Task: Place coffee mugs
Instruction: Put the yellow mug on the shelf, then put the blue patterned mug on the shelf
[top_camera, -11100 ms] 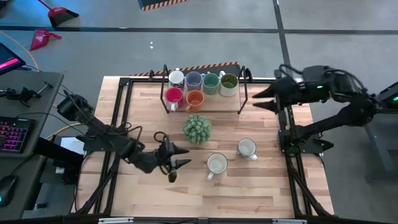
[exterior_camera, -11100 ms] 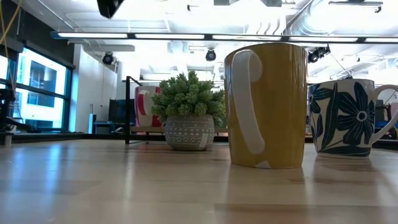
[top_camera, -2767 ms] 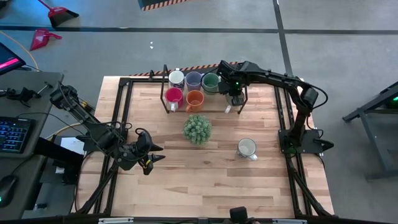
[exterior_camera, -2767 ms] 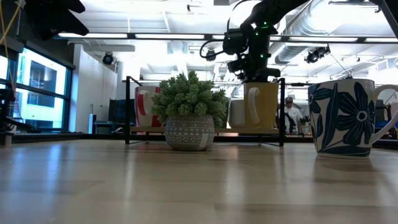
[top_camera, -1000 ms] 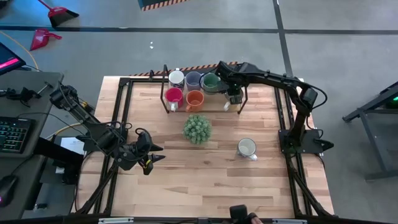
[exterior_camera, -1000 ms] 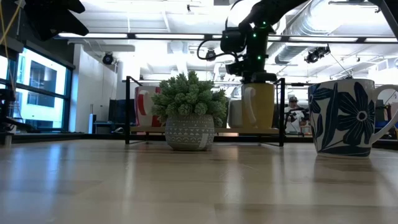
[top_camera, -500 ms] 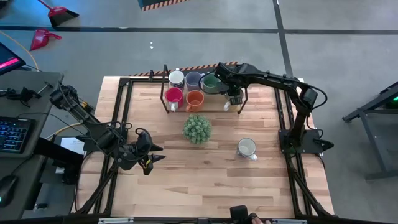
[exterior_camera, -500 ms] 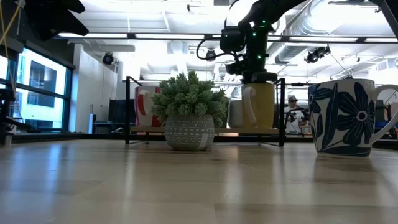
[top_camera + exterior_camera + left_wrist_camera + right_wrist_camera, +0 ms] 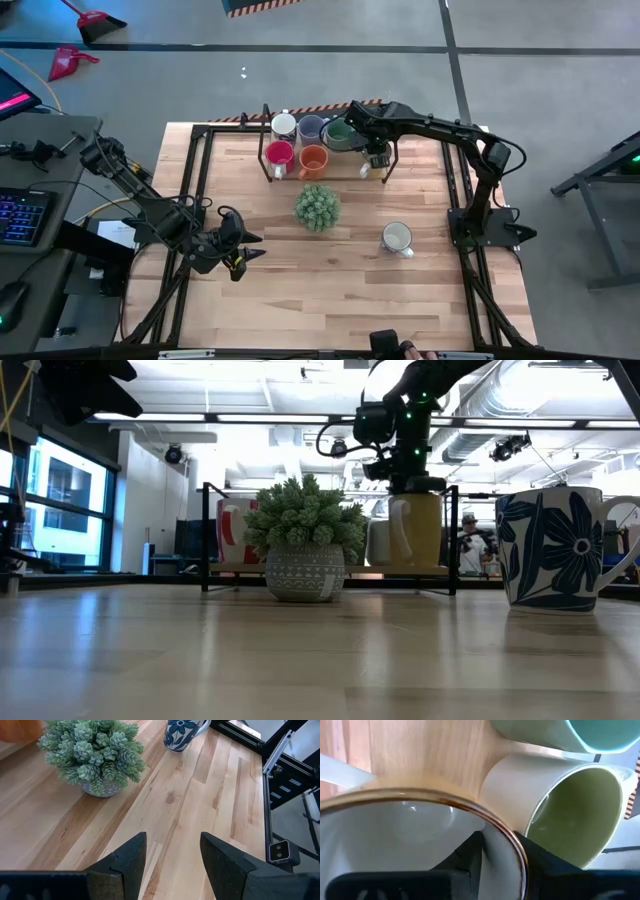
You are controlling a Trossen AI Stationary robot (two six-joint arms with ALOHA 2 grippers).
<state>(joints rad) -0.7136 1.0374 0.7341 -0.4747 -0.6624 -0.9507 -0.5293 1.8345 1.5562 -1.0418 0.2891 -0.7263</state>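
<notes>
Brown-rimmed, the yellow mug point(image 9: 415, 830) is sitting at the rack's point(image 9: 392, 132) front right, its wall pinched by the right gripper point(image 9: 497, 851). Probably touching down; releasing early risks knocking the green mug point(image 9: 580, 805) just behind. The left gripper point(image 9: 170, 855) is idling open, near left.

Wood table point(image 9: 300, 290) w/ plant point(image 9: 317, 207), floral mug point(image 9: 397, 238), rack point(image 9: 328, 150).
</notes>
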